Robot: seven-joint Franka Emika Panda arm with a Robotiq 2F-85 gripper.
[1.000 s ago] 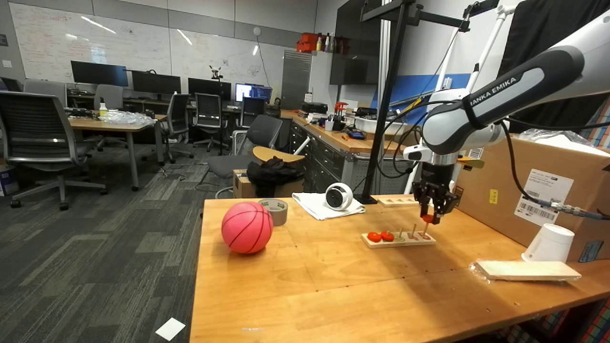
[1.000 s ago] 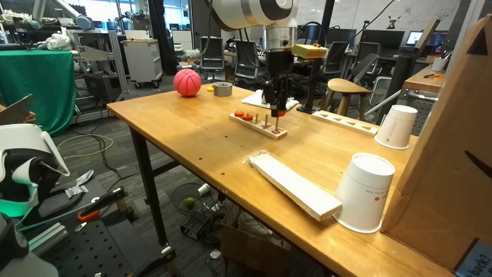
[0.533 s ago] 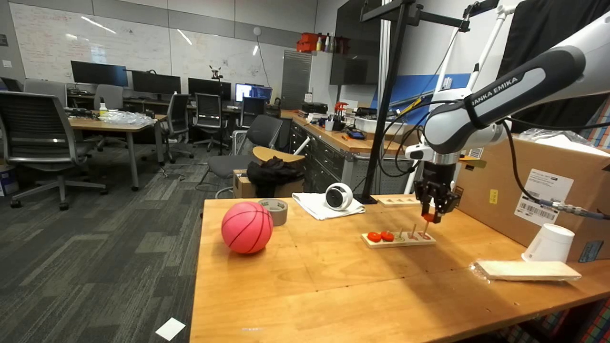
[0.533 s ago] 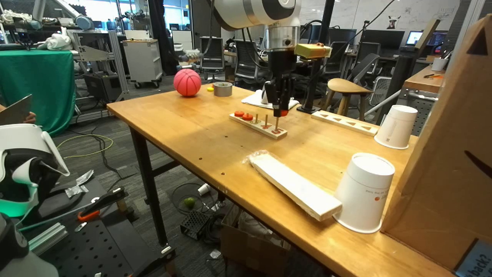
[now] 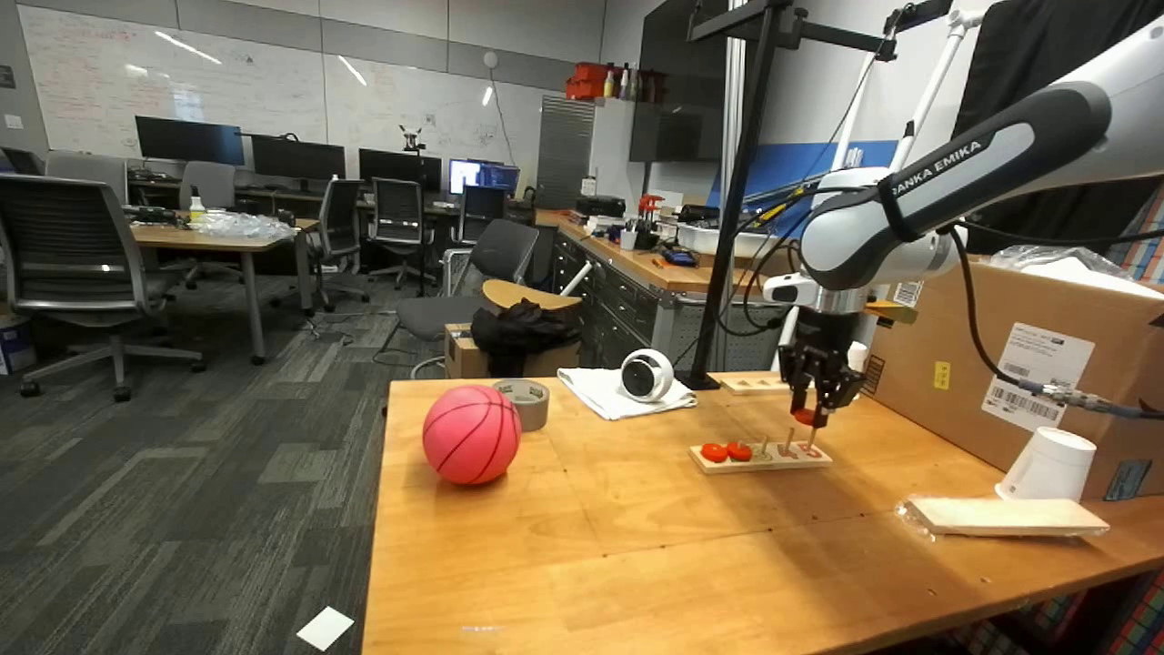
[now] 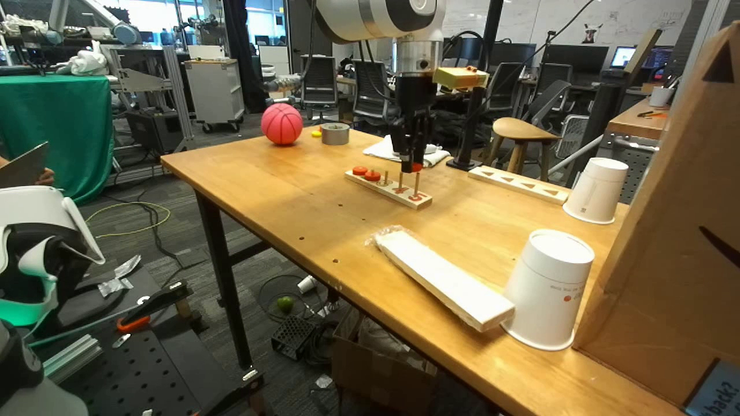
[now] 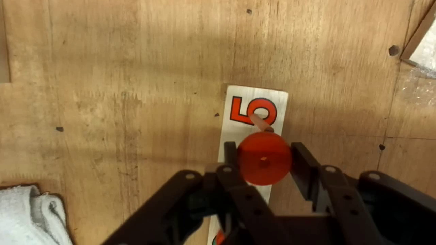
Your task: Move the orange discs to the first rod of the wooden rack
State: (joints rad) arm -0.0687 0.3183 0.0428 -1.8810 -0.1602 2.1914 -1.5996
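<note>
The pincer [image 7: 264, 154] grasps an orange disc [image 7: 264, 146] between its two fingers [image 7: 304, 163], one against it at nine o'clock and one at three in the wrist view; the disc's small central hole shows. Below runs the wooden rack [image 7: 235, 132], and at twelve o'clock from the disc, close by its rim, come a thin peg [image 7: 260, 121] and a red numeral 5 [image 7: 251, 108]. In both exterior views the held disc hangs above the rack, near the top of that end peg; whether the two touch, I cannot tell.

A second orange disc [image 5: 714, 452] and a third orange disc [image 5: 738, 453] sit side by side at the rack's nine o'clock end in an exterior view. From the rack there, a pinkish-red ball [image 5: 471, 435] rests on the counter [image 5: 582, 546] at nine o'clock, with a roll of tape [image 5: 536, 408] near the ball at two o'clock. Toward ten o'clock a round white device [image 5: 647, 375] stands on a white cloth [image 5: 596, 394]. At three o'clock, well apart from the rack, an upside-down white cup [image 5: 1050, 464] stands near a cardboard box [image 5: 946, 364], and a flat pale board [image 5: 1009, 516] lies between three and four o'clock.
</note>
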